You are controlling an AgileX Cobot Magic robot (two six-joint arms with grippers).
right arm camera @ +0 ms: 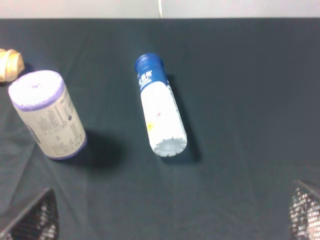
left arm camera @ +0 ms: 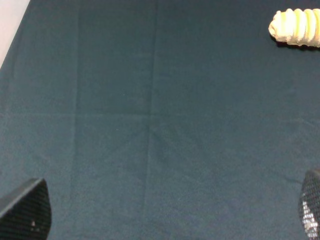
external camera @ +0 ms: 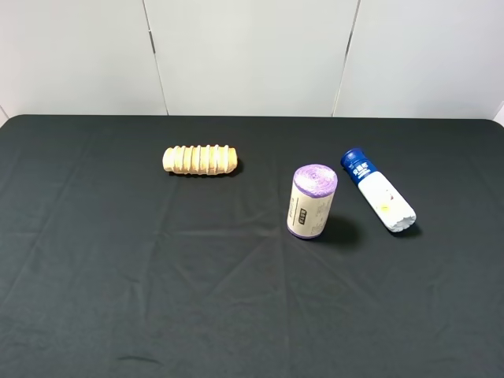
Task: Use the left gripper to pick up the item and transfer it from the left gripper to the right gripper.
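Observation:
The item, a slim white bottle (external camera: 378, 190) with a blue cap and blue upper label, lies on its side at the right of the black cloth, cap pointing away. The right wrist view shows the item (right arm camera: 159, 110) ahead of the right gripper (right arm camera: 172, 220), whose fingertips (right arm camera: 35, 220) stand far apart at the frame's corners, open and holding nothing. In the left wrist view the left gripper (left arm camera: 170, 212) is open too, its fingertips (left arm camera: 27, 210) wide apart over bare cloth, far from the item. Neither arm appears in the high view.
A purple-topped cream roll (external camera: 312, 201) stands upright just left of the bottle, also seen as the roll (right arm camera: 47, 115). A ridged tan bread-like log (external camera: 201, 160) lies further left, its end (left arm camera: 296, 27) showing in the left wrist view. The black tablecloth (external camera: 157, 299) meets a white wall behind.

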